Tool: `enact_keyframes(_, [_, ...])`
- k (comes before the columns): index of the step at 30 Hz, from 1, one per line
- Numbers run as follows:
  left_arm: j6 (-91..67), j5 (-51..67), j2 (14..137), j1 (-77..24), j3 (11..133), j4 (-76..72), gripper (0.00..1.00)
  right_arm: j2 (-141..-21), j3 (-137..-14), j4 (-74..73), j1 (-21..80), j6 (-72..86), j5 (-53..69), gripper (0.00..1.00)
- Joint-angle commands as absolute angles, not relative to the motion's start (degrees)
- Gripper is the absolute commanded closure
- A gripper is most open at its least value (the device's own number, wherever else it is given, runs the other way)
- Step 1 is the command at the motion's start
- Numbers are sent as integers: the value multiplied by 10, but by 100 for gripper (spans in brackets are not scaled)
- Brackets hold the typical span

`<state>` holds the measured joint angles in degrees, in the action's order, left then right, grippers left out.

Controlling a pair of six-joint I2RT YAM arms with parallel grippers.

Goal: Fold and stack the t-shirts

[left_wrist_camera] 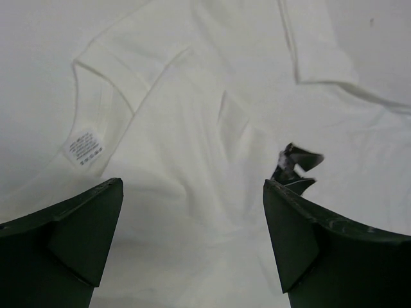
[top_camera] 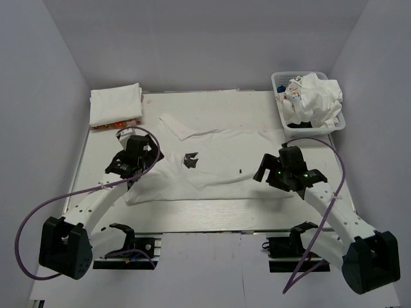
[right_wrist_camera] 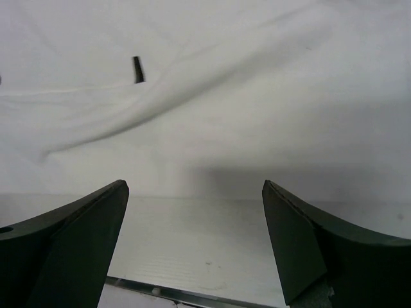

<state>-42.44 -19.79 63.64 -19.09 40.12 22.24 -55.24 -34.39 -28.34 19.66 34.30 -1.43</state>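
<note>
The pale flat surface (top_camera: 212, 212) carries one white short-sleeved cloth t-shirt (top_camera: 218, 173), spread flat across its middle so its edges can be reached for folding. At the far right a white plastic lattice basket (top_camera: 280, 80) holds crumpled white shirts (top_camera: 314, 96) in waiting. At the far left a folded white cloth pile (top_camera: 114, 104) likely marks where the stack grows. The left hand (left_wrist_camera: 192, 199) hangs with fingers spread over the collar end, and the right hand (right_wrist_camera: 196, 192) is likewise parted over the shirt's near right edge. Neither grips anything. The small black chest print (top_camera: 191, 160) faces up.
</note>
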Motion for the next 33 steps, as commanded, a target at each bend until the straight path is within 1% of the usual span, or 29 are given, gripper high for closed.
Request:
enact_keyframes(1, [-409,-223,645,-185,440,185,0,-606,-367,-210,225,313,45,10])
enact_keyframes(4, [-403,-223,689,-185,465,185,0,-651,-378,-166,254,315,68,10])
enact_keyframes(5, [-403,-228,701,-185,478,179,0,-687,-383,-156,270,316,69,10])
enact_keyframes(8, [-396,-229,748,-185,502,166,0,-721,-397,-118,286,323,67,10])
enact_keyframes(9, [-396,-229,759,-185,509,166,0,-750,-408,-103,290,326,62,10])
enact_keyframes(14, [-360,-214,830,-179,569,140,0,-817,-452,-62,291,372,21,10])
enact_keyframes(16, [-352,-214,875,-179,604,133,0,-854,-486,-62,287,385,3,10])
enact_keyframes(18, [-352,-223,909,-173,632,133,0,-881,-504,-85,286,390,-42,10])
enact_keyframes(22, [-337,-216,996,-153,732,145,0,-932,-597,-161,284,389,-115,10])
enact_keyframes(24, [-323,-205,1047,-139,762,139,0,-937,-618,-197,283,385,-136,10])
enact_keyframes(25, [-323,-198,1065,-134,793,139,0,-934,-628,-206,282,384,-176,10])
enact_keyframes(27, [-317,-198,1115,-126,835,139,0,-926,-642,-233,280,385,-215,10])
enact_keyframes(29, [-303,-174,1147,-113,856,120,6,-915,-643,-239,274,388,-238,10])
enact_keyframes(33, [-262,-150,1219,-107,931,86,13,-890,-641,-234,265,374,-258,10])
